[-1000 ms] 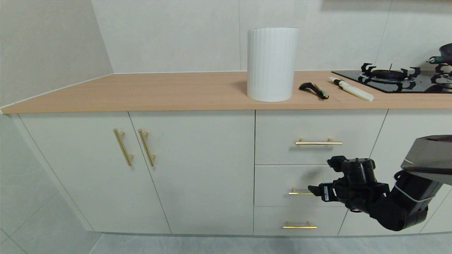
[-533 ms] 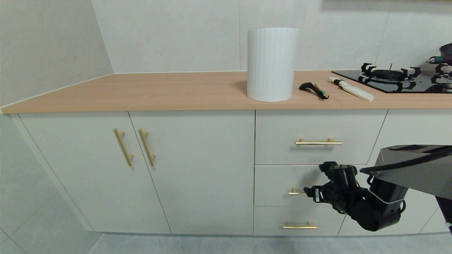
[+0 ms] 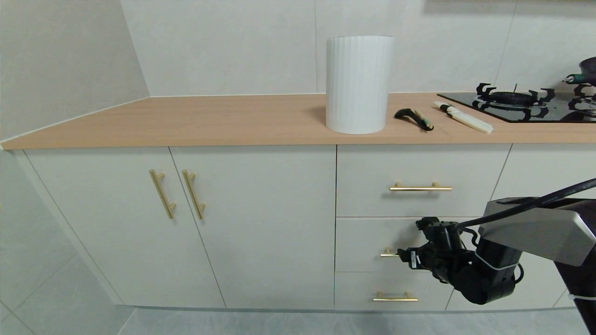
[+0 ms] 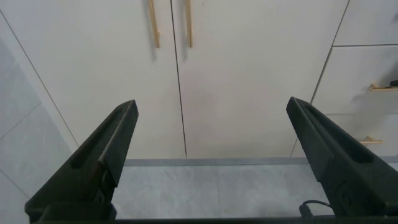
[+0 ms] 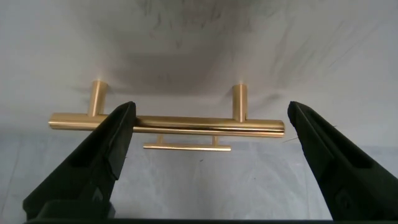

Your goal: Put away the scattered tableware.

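Observation:
On the wooden counter [image 3: 209, 121] lie a black and green peeler [image 3: 414, 118] and a white-bladed knife [image 3: 463, 117], both to the right of a tall white ribbed container [image 3: 357, 83]. My right gripper [image 3: 406, 257] is low in front of the drawers, at the middle drawer's brass handle [image 3: 389, 254]. In the right wrist view the gripper [image 5: 209, 113] is open, with that handle [image 5: 166, 125] lying across the gap between its fingers [image 5: 93, 168]. My left gripper [image 4: 211, 168] is open and holds nothing, facing the cupboard doors [image 4: 249, 68] and the floor.
A gas hob [image 3: 517, 100] and a dark pot [image 3: 587, 67] sit at the counter's right end. The top drawer handle [image 3: 420, 188] and bottom drawer handle [image 3: 395, 298] are above and below my right gripper. Two vertical door handles [image 3: 163, 193] are to the left.
My right arm has moved left and slightly down, bringing its open gripper up to the middle drawer handle. The things on the counter have not moved.

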Available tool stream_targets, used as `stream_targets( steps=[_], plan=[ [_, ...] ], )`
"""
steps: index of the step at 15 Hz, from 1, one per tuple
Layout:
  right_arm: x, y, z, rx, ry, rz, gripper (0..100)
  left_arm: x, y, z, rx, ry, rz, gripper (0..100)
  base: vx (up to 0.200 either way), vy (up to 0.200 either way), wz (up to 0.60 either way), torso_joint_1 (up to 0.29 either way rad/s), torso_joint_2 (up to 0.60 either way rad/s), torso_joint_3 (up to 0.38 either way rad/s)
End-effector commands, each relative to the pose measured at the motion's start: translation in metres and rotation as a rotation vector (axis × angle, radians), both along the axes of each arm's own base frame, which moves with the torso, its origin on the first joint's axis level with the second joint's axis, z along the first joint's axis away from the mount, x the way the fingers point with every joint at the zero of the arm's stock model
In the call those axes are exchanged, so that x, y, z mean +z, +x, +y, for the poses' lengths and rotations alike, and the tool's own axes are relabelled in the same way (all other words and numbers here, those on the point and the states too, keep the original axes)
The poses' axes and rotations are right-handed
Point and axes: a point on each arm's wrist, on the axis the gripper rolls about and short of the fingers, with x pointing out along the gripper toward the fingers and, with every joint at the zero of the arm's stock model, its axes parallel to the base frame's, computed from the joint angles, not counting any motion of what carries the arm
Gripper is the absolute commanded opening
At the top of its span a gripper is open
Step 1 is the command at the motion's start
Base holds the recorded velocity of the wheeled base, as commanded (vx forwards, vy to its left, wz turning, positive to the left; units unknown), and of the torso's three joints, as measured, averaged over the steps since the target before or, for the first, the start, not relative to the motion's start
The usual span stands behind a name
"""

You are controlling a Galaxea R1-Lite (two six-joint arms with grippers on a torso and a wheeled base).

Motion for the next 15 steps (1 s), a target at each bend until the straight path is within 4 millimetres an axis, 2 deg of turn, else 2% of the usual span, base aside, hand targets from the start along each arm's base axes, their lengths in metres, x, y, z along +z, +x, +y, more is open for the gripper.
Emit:
stream_targets(
  steps=[1,8,9,10,11,12,13,14,15],
  plan=[
    [-0.003,-0.001,0.000,0.002,-0.004,0.011,100,0.000,0.000,0.000,-0.001,0.000,0.000,100,0.000,0.000,0.00,0.000,0.00,0.000],
    [-0.002,-0.012,-0.003,0.006,-0.023,0.066,100,0.000,0.000,0.000,0.001,0.000,0.000,100,0.000,0.000,0.00,0.000,0.00,0.000],
    [0.022,-0.024,-0.007,0.013,-0.022,0.101,100,0.000,0.000,0.000,0.001,0.000,0.000,100,0.000,0.000,0.00,0.000,0.00,0.000],
    [0.034,-0.031,-0.008,0.018,-0.022,0.118,100,0.000,0.000,0.000,0.001,0.000,0.000,100,0.000,0.000,0.00,0.000,0.00,0.000],
    [0.064,-0.043,-0.010,0.040,-0.012,0.146,100,0.000,0.000,0.000,-0.001,0.000,0.000,100,0.000,0.000,0.00,0.000,0.00,0.000],
    [0.120,-0.065,-0.013,0.087,0.024,0.142,100,0.000,0.000,0.000,-0.001,0.000,0.000,100,0.000,0.000,0.00,0.000,0.00,0.000],
    [0.145,-0.076,-0.014,0.106,0.043,0.121,100,0.000,0.000,0.000,-0.001,0.000,0.000,100,0.000,0.000,0.00,0.000,0.00,0.000],
    [0.186,-0.096,-0.015,0.133,0.070,0.052,100,0.000,0.000,0.000,-0.001,0.000,0.000,100,0.000,0.000,0.00,0.000,0.00,0.000],
    [0.197,-0.101,-0.014,0.140,0.080,0.018,100,0.000,0.000,0.000,0.001,0.000,0.000,100,0.000,0.000,0.00,0.000,0.00,0.000]
  ],
)
